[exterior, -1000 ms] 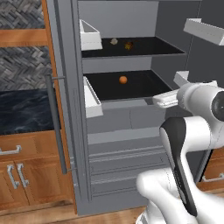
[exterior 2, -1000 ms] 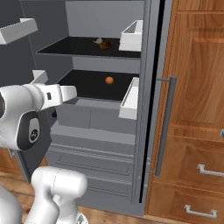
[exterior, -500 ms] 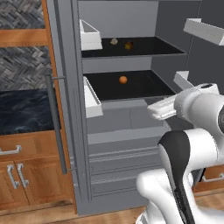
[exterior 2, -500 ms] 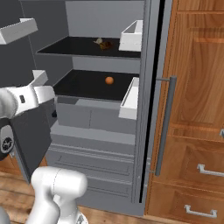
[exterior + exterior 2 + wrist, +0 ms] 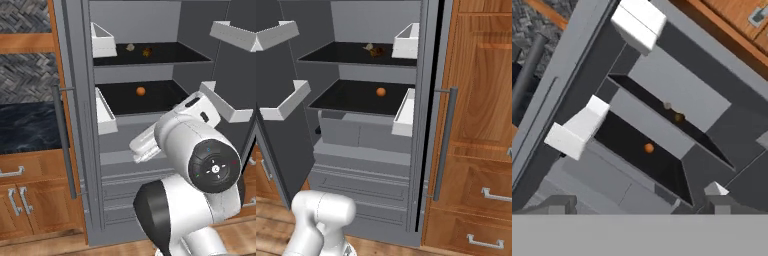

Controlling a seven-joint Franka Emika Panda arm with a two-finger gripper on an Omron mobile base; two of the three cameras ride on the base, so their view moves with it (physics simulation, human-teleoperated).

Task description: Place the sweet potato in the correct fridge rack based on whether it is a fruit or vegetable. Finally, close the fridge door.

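The sweet potato lies on the fridge's upper black shelf, a small brown-orange lump beside a pale lump. It also shows from the right as the sweet potato and from the hand as the sweet potato. My gripper is open with nothing between its fingertips, and it sits well back from the shelves. The white hand hangs in front of the drawers, below the lower shelf.
A bright orange ball rests on the lower shelf. White door bins jut out on the open right door, and more bins hang on the left panel. Wooden cabinets flank the fridge.
The arm has pulled back from the fridge toward the base and dropped lower; the hand has left the right base view. The sweet potato and the orange ball have not moved.
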